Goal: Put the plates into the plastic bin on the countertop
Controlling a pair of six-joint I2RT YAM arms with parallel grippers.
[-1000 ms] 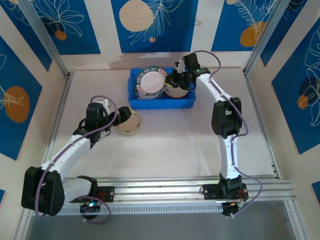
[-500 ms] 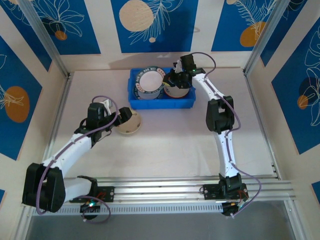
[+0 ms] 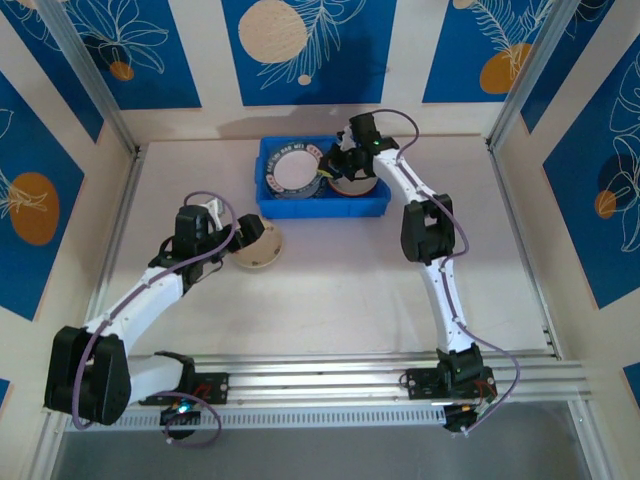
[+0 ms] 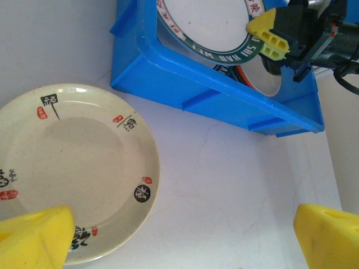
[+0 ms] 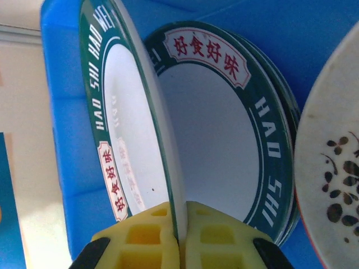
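Left wrist view puts the left claw nearest, its yellow pads spread wide and holding nothing. It hangs over the counter, with one pad above the edge of a cream plate (dotted with small black and red characters) that lies flat just in front of the plastic bin. Farther back, inside that blue bin, the right claw is clamped on the rim of a green-rimmed plate, held face up and tilted above a stack of matching plates, with a speckled plate beside them.
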